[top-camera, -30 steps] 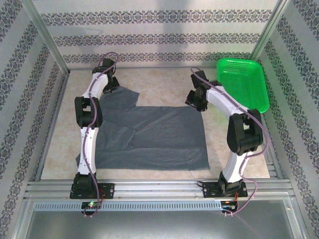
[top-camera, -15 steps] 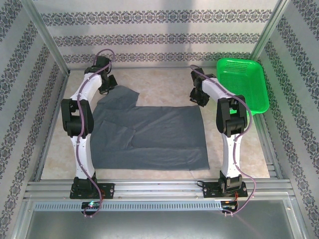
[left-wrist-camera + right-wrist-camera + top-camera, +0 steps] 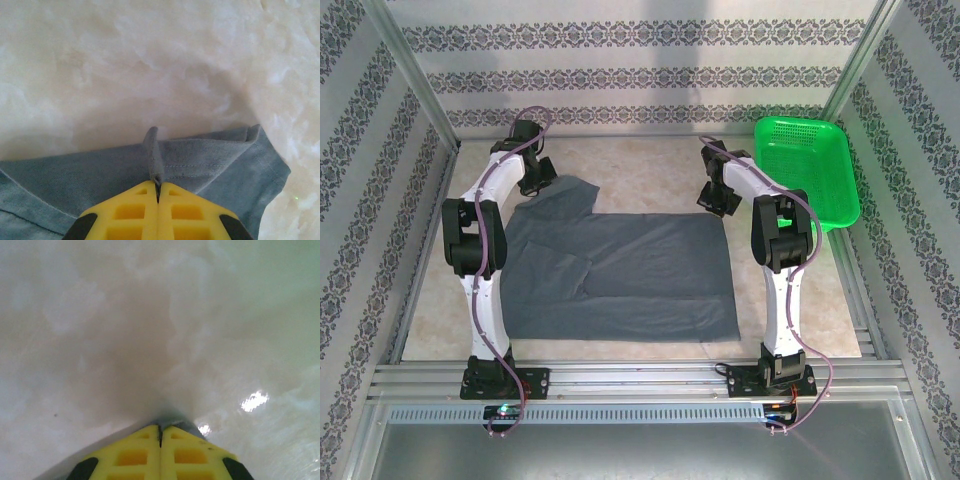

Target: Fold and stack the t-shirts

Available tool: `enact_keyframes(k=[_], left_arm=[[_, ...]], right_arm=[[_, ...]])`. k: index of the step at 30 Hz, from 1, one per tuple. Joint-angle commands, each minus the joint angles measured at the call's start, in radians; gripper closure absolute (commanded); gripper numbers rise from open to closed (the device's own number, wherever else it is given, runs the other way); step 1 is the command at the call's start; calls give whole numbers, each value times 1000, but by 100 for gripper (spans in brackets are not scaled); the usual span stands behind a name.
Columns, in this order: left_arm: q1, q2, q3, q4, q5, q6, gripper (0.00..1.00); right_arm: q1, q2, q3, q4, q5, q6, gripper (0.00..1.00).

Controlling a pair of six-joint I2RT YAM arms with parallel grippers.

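A dark slate-grey t-shirt [image 3: 620, 275] lies spread flat on the pale table between the two arms. My left gripper [image 3: 538, 180] sits at its far left sleeve, shut on a pinched ridge of the sleeve hem [image 3: 154, 155], with the yellow fingers [image 3: 135, 210] pressed together. At the shirt's far right corner my right gripper [image 3: 715, 200] is shut, and a small peak of grey cloth [image 3: 172, 421] pokes out just past its yellow fingertips [image 3: 142, 452].
A green mesh basket [image 3: 807, 165] stands tilted at the far right, just beyond the right arm. Patterned walls enclose the table [image 3: 640, 165] on three sides. Bare tabletop lies behind the shirt and to its right.
The right gripper has closed on the shirt's far right corner. The right gripper was higher and the left one lower a second ago; since half a second ago they have barely moved.
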Motion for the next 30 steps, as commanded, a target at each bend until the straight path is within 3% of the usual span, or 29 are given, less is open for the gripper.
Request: enact_keyframes(k=[1,15,23,30], left_arm=[[-1,-85,-8,11,-16,20,100],[1,-498,-412,56,-43,34,100],[2,-891,-693,20,-250,-84,100],[1,-1172,-782,-134,-427,-126,100]], right_arm=[[-8,-31,-7,23,-4,-37,100],[25,-299,-218,89,-22,-179,100],[37,-516,-448,106,-48,-147,100],[49,-676,-647,105,-74,-126,100]])
